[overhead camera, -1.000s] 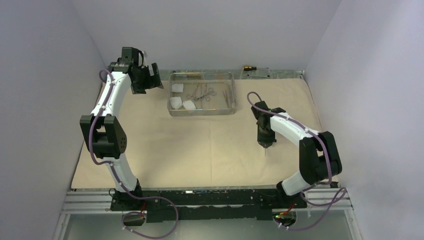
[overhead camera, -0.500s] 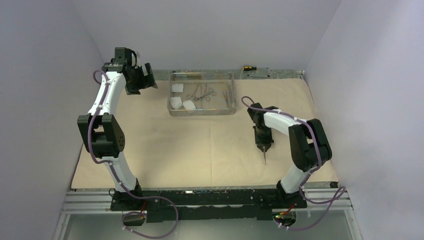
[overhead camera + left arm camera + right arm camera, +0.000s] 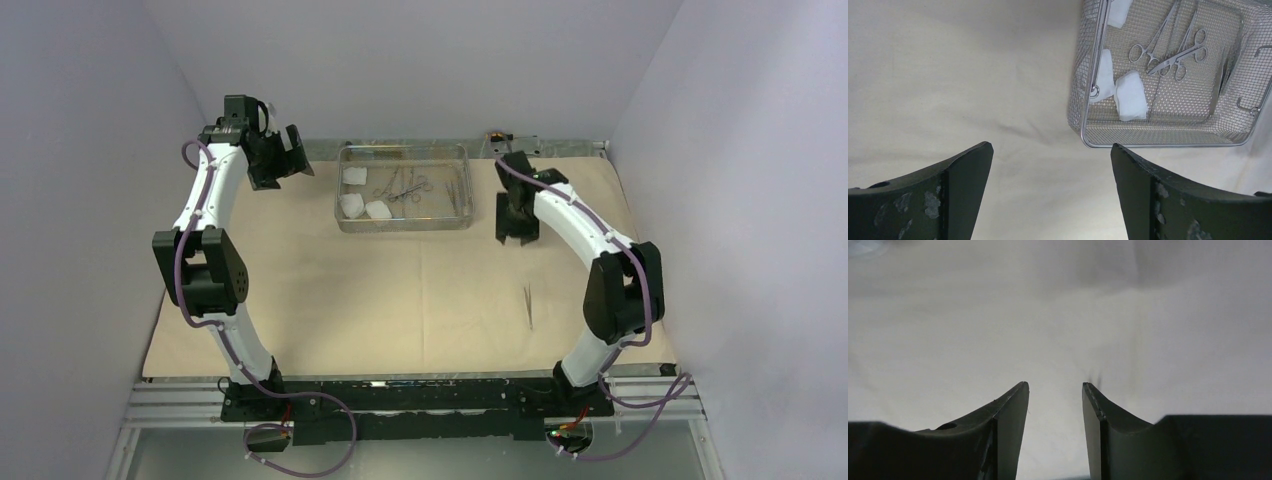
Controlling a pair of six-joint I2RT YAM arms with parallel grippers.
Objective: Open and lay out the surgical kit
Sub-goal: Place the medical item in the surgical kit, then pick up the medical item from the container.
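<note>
The beige wrap cloth point(image 3: 330, 290) lies spread flat on the table. The steel mesh tray point(image 3: 405, 228) stands at its far middle and holds three white gauze pads point(image 3: 352, 205), ring-handled clamps point(image 3: 405, 187) and slim tweezers point(image 3: 457, 190). One pair of tweezers point(image 3: 528, 306) lies alone on the cloth at the near right. My left gripper point(image 3: 285, 175) hovers open and empty to the left of the tray. Its wrist view shows the tray point(image 3: 1163, 145), pads point(image 3: 1131, 96) and clamps point(image 3: 1168, 50) beyond the gripper point(image 3: 1050, 146). My right gripper point(image 3: 516, 238) is open and empty just right of the tray. Its wrist view point(image 3: 1055, 384) shows only bare cloth point(image 3: 998, 315).
A yellow-handled screwdriver point(image 3: 495, 134) lies on the metal strip point(image 3: 560, 147) behind the cloth, partly hidden by my right arm. Walls close in on three sides. The cloth's near half is bare apart from the lone tweezers.
My right gripper has let go of the tweezers, left them on the cloth at the near right, and moved back up beside the tray. My left gripper has shifted slightly left.
</note>
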